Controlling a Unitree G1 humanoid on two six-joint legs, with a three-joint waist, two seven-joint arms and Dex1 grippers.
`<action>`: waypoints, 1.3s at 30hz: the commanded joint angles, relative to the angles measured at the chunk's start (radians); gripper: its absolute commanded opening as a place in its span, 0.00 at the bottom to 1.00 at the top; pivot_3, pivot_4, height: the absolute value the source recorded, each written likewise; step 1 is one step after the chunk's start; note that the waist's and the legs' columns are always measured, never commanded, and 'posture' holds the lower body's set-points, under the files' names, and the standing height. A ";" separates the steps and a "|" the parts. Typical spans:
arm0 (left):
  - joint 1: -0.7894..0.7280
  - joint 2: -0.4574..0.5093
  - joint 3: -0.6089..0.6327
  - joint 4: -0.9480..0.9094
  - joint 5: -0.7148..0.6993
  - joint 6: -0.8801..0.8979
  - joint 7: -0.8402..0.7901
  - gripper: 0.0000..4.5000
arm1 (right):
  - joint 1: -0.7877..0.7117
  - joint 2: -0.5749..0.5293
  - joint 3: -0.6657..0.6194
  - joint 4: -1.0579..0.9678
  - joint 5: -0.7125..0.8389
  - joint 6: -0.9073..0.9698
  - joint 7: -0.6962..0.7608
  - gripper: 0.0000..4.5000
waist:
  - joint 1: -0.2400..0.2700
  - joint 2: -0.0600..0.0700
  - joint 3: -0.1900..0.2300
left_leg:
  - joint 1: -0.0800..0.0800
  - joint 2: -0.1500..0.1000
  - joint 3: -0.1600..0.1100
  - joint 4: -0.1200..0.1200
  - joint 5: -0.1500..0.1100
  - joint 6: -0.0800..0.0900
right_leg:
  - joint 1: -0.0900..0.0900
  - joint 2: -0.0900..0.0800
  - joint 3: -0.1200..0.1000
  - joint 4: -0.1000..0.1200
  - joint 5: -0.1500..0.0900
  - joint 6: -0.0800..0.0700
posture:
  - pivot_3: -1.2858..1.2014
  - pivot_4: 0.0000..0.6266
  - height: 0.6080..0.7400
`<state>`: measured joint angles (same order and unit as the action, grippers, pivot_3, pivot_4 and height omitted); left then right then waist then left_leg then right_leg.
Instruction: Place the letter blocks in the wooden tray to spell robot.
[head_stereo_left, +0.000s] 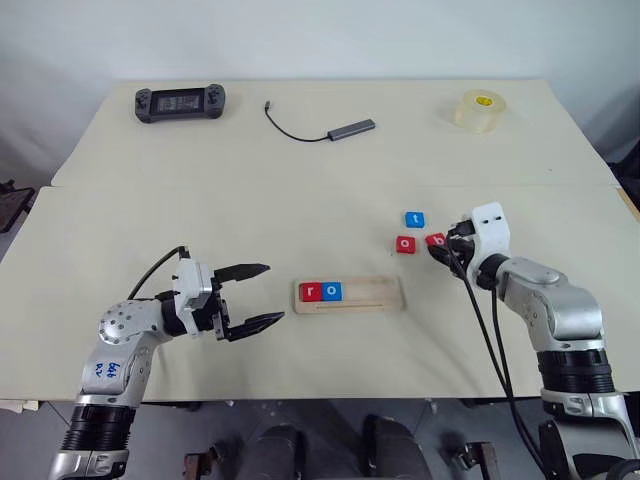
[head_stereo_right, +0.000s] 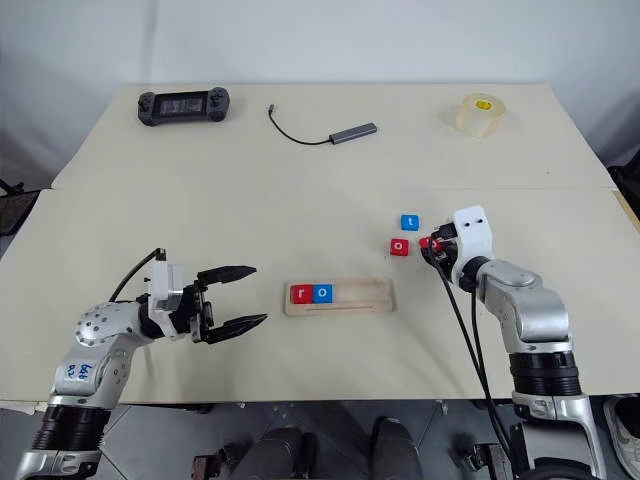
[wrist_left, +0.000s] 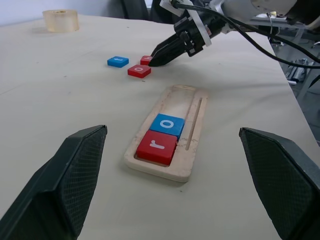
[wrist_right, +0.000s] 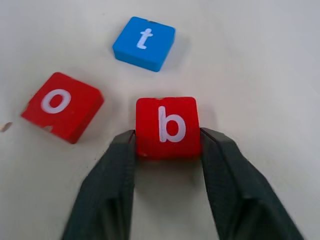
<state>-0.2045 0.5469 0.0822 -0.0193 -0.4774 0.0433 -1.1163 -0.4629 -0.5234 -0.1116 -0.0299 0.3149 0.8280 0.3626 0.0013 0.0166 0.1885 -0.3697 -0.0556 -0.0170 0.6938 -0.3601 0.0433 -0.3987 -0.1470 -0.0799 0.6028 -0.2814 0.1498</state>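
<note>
1. Head views: right hand (head_stereo_left: 440, 247) grips the red b block (head_stereo_left: 436, 240), just beside the red o block (head_stereo_left: 405, 243) and blue t block (head_stereo_left: 414, 219), toward the desk's (head_stereo_left: 300, 190) right edge. The wooden tray (head_stereo_left: 350, 294) lies mid-desk near the front edge, long axis parallel to that edge; r block (head_stereo_left: 309, 291) and blue o (head_stereo_left: 331, 291) fill its left end. Left hand (head_stereo_left: 250, 296) hangs open beside the tray.
2. Left wrist view: tray groove runs lengthwise; third slot is free.
3. Right wrist view: fingers (wrist_right: 112, 175) pinch b's 2 side faces, letter upright. Judgement: lift straight, keep b square, seat it touching the blue o.
</note>
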 joint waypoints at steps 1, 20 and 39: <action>-0.030 -0.014 -0.017 0.016 0.003 -0.019 -0.014 1.00 | 0.016 0.013 -0.048 -0.084 0.001 0.028 -0.048 0.32 | 0.000 0.000 0.000 | 0.000 0.000 0.000 0.000 0.000 0.000 | 0.000 0.000 0.000 0.000 0.000 0.000 | 0.52 0.24 1.00; -0.150 -0.068 -0.082 0.160 0.024 -0.044 -0.090 1.00 | 0.372 0.238 -0.183 -0.716 0.050 0.365 -0.275 0.32 | 0.000 0.000 0.000 | 0.000 0.000 0.001 0.000 0.000 0.000 | -0.002 0.001 0.003 0.003 0.000 0.000 | 0.52 0.24 1.00; -0.147 -0.020 -0.051 0.094 0.000 -0.015 -0.100 1.00 | 0.309 -0.482 -0.069 -0.224 0.089 -0.265 0.706 1.00 | -0.003 -0.002 0.001 | 0.001 0.000 0.003 -0.001 0.001 0.002 | 0.000 0.001 0.003 0.000 0.000 0.001 | 0.52 0.24 1.00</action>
<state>-0.3509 0.5243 0.0195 0.1185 -0.4623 0.0336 -1.2150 -0.1302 -0.9814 -0.2159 -0.3360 0.4323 0.7229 0.9418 -0.0016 0.0147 0.1894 -0.3687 -0.0558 -0.0141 0.6930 -0.3593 0.0451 -0.3984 -0.1463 -0.0765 0.6020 -0.2810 0.1508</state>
